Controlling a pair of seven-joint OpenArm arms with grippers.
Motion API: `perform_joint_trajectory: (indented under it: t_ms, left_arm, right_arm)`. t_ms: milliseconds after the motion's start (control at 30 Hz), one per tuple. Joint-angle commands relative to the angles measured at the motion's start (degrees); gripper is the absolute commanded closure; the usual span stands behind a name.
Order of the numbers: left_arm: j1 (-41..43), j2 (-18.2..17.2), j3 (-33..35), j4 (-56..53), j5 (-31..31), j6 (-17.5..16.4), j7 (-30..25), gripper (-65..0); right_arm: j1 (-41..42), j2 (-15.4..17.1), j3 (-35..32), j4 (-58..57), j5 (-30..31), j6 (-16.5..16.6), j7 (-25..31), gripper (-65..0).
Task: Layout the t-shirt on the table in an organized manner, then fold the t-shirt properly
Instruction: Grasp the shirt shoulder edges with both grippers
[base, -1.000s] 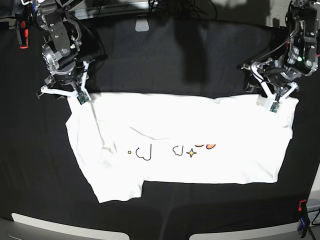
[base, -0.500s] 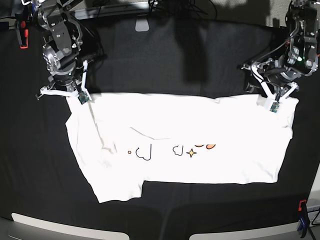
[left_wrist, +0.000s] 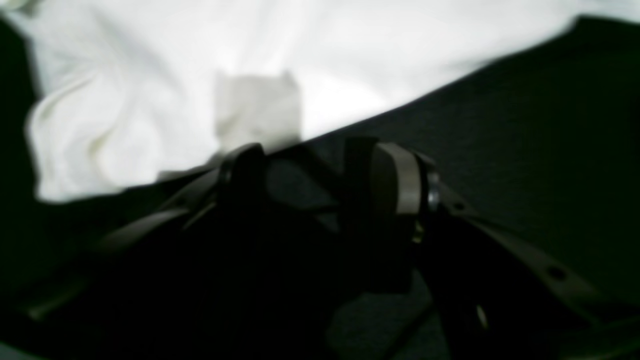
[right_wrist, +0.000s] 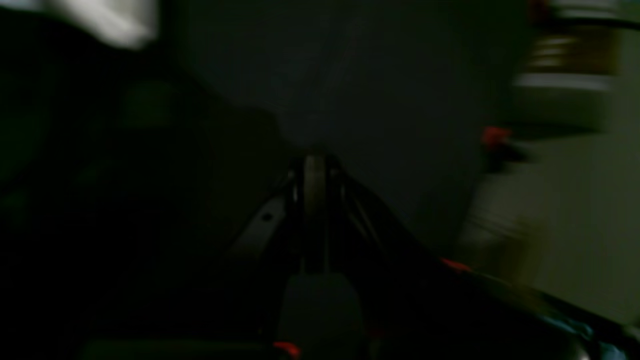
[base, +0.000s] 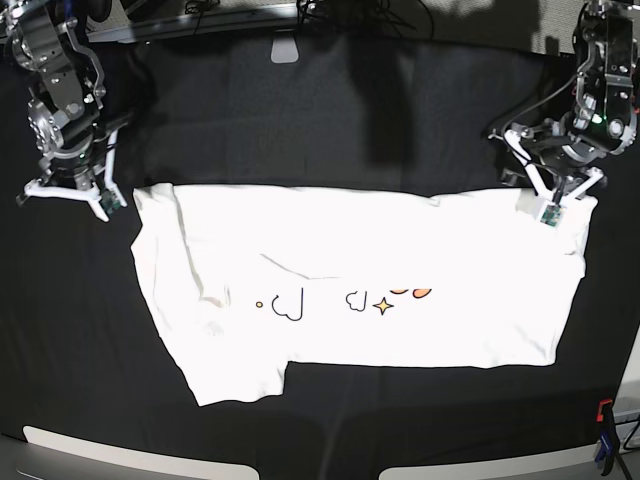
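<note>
Now, the t-shirt (base: 360, 290) lay spread across the middle of the table (base: 330, 120), mostly flat, with a few creases near its base-view left end and 1 lower corner jutting toward the camera. It read as light, limp cloth, likely to sag and drag wherever it was not supported, so my call was to pinch it at the corners and hems, not mid-panel. The left gripper (base: 553, 200) hovered at the shirt's corner on the base view's right, jaws spread; the left wrist view showed a rumpled white edge (left_wrist: 125, 125) just ahead of them, though whether they touched cloth I could not tell. The right gripper (base: 75, 190) sat just off the opposite corner, jaws pressed together and holding nothing. No containers appeared anywhere on the table.
</note>
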Motion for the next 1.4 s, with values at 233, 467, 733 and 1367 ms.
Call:
perform_joint_trajectory:
  t_ms: [233,467,733,1367]
  left_arm:
    - [-0.61,-0.83,-0.31,1.05,10.93,0.2,-5.73,-31.8]
    - [-0.57,-6.27,0.15,1.05,22.38,-12.09,-10.8,-31.8]
    - [-0.59,-13.42,4.79,1.05,27.04,-12.87,-20.41,-31.6]
    - [-0.96,-18.51,17.11,-5.22,38.86,-4.61,-22.6,-30.5]
  right_arm:
    - [0.79,-5.68,0.44,0.92,1.86,19.1,6.23,0.0]
    - [1.42,-7.19,0.42,1.07,1.51,23.96,6.97,0.0]
    - [3.76,-7.17,0.42,1.07,1.29,25.42,6.97,-21.0]
    - [3.82,-7.19,-5.9,6.08,1.81,28.46,6.91,-21.0]
